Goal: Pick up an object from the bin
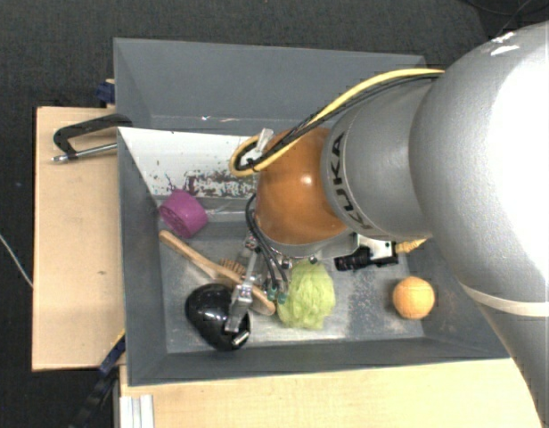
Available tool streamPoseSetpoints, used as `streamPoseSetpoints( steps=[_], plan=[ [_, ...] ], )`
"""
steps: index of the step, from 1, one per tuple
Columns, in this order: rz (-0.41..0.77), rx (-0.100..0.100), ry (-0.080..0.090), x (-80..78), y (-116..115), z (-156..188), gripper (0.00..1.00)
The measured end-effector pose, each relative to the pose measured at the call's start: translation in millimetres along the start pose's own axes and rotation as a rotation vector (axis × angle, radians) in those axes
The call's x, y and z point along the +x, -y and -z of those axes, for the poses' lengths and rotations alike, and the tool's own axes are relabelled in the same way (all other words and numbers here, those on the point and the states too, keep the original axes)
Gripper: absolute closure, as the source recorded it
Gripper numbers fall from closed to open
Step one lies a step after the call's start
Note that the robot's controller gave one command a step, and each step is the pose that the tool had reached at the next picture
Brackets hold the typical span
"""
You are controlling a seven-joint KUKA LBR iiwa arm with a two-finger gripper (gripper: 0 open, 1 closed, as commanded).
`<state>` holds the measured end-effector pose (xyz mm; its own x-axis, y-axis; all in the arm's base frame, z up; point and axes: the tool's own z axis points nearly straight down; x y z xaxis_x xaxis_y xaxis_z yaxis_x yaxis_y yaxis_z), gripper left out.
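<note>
My gripper (pixel 241 303) hangs below the orange wrist cover, low in the front left part of the bin. Its tip sits over the right edge of a glossy black rounded object (pixel 208 312) near the front wall. A wooden stick-like tool (pixel 194 255) lies slanted from the upper left down towards the gripper and passes under it. Just right of the gripper lies a fuzzy yellow-green lump (pixel 308 296), close beside it.
A purple cup-like thing (pixel 184 213) lies at the back left by the bin wall. An orange ball (pixel 413 298) rests at the front right. A small black and white piece (pixel 368 257) shows beneath the arm, which covers the bin's middle and right.
</note>
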<state>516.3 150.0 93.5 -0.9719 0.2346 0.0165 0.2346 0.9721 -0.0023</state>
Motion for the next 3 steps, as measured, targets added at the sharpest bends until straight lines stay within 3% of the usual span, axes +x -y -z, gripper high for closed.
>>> streamPoseSetpoints(
  steps=[3],
  plan=[
    [0.000, 0.000, 0.000, 0.0, 0.1, -0.1, 1.00]
  ],
)
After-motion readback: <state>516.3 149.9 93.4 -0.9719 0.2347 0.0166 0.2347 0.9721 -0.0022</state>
